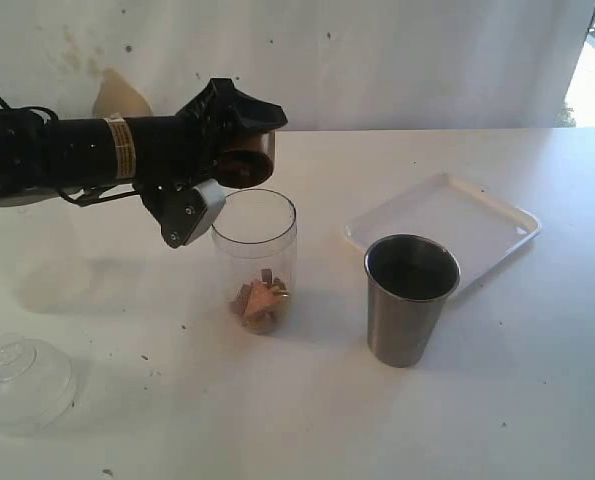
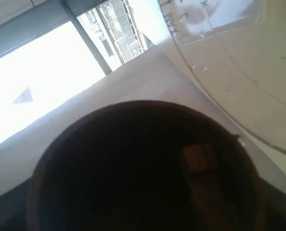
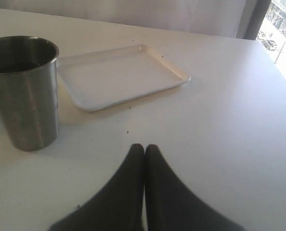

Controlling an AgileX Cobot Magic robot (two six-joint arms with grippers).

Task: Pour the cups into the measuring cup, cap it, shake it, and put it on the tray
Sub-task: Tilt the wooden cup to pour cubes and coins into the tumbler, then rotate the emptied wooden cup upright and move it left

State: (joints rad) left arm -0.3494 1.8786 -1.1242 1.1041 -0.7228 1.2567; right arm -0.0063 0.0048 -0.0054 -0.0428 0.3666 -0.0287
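Holding the wooden cup (image 1: 249, 165) tipped sideways right over the measuring cup (image 1: 255, 245), left pincer (image 1: 225, 162) is spread wide around it. Brown chunks (image 1: 262, 300) sit in the clear cup's bottom. Steel tumbler (image 1: 410, 300) stands beside the tray (image 1: 477, 215) on the table (image 1: 537, 400). Right pincer (image 3: 143, 150) is clamped shut, empty.

Robot test room, lab-like. Black robot arm (image 1: 77, 150) with taped label reaches over plain white table (image 1: 537, 420). Bare white wall (image 1: 407, 50) behind, stained and scuffed. Large window (image 2: 51, 67) with dark metal frame lets in strong daylight; grid-like building structure (image 2: 121, 24) visible outside. Table carries handful of staged props, spaced apart: steel tumbler (image 1: 409, 300), clear measuring cup (image 1: 257, 235), white tray (image 1: 447, 220), clear dome lid (image 1: 22, 380). Sparse, functional setting.
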